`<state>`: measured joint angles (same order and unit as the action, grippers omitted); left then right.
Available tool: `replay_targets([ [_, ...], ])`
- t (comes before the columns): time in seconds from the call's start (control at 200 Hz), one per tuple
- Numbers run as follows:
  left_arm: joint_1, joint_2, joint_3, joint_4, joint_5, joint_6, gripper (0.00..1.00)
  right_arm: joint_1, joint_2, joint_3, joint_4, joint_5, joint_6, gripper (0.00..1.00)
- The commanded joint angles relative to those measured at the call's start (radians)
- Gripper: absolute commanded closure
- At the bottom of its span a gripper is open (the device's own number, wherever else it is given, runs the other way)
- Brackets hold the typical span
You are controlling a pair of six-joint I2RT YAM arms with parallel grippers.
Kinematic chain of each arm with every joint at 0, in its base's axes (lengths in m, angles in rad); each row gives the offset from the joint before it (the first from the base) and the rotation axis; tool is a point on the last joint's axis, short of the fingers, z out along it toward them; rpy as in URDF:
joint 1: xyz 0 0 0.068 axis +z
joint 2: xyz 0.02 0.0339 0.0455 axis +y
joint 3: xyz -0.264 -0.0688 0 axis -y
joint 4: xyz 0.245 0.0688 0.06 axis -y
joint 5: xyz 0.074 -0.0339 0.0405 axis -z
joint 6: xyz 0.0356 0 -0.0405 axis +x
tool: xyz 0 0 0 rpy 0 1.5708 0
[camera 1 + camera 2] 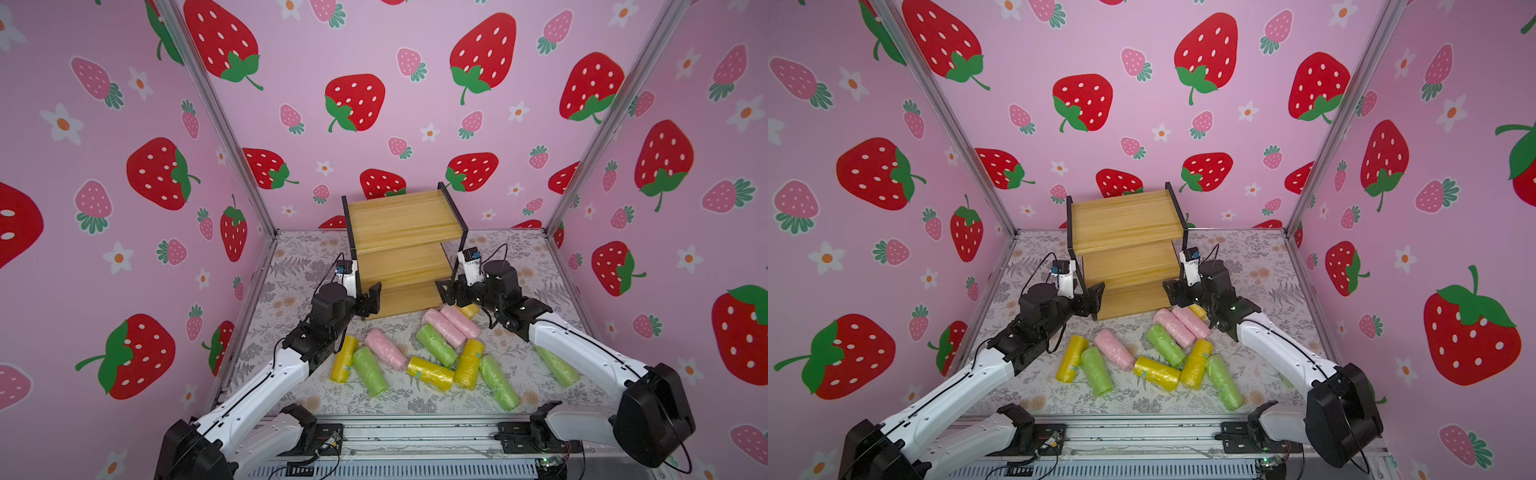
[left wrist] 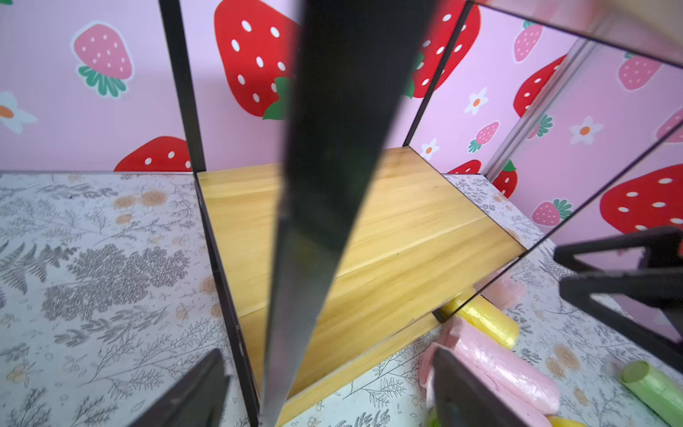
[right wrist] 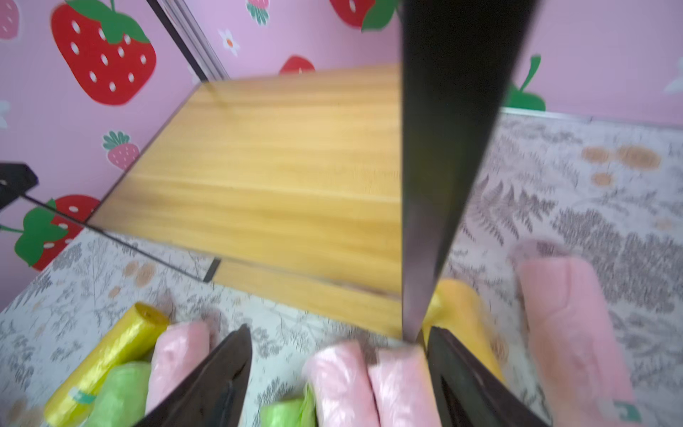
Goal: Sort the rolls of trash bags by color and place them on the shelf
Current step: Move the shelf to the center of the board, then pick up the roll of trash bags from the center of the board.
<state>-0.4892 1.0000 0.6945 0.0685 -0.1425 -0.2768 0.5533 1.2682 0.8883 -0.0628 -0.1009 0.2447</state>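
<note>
Pink strawberry walls (image 1: pixel 316 45), floral grey tabletop (image 1: pixel 299 257)

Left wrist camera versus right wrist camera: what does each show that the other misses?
Left wrist only: a green roll showing its round end, apart from the cluster. Right wrist only: a yellow roll beside a second green roll. Both: the shelf's bare bottom board, a black frame post between that arm's open jaws, and the corner yellow roll next to two pink rolls.
</note>
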Motion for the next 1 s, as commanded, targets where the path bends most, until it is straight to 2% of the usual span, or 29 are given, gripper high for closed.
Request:
replay_targets([
  [0.0,0.001,-0.043,0.043,-0.117,-0.111,-0.069,0.0,0.001,-0.103,-0.006,-0.221,0.024,0.033,0.17],
  [0.165,0.003,-0.097,0.091,-0.215,-0.197,-0.085,0.01,-0.03,-0.238,0.019,-0.393,0.098,0.048,0.15],
  [0.29,0.004,-0.151,0.105,-0.259,-0.207,-0.087,0.0,-0.087,-0.22,0.075,-0.516,0.172,0.072,0.13],
  [0.375,0.005,-0.205,0.098,-0.294,-0.197,-0.119,0.0,-0.171,-0.123,0.131,-0.569,0.163,0.103,0.11],
  [0.47,0.003,-0.287,0.077,-0.345,-0.167,-0.167,0.0,-0.283,0.045,0.226,-0.624,0.087,0.122,0.11],
  [0.535,0.004,-0.352,0.064,-0.397,-0.154,-0.207,0.0,-0.328,0.175,0.306,-0.663,0.083,0.113,0.11],
  [0.635,0.003,-0.452,0.047,-0.471,-0.147,-0.27,0.0,-0.342,0.345,0.434,-0.735,0.154,0.066,0.11],
  [0.735,0.003,-0.518,0.035,-0.506,-0.12,-0.287,0.0,-0.342,0.446,0.504,-0.741,0.147,0.02,0.1],
  [0.996,0.003,-0.525,0.037,-0.541,-0.048,-0.334,0.01,-0.343,0.613,0.598,-0.738,0.155,-0.065,0.09],
])
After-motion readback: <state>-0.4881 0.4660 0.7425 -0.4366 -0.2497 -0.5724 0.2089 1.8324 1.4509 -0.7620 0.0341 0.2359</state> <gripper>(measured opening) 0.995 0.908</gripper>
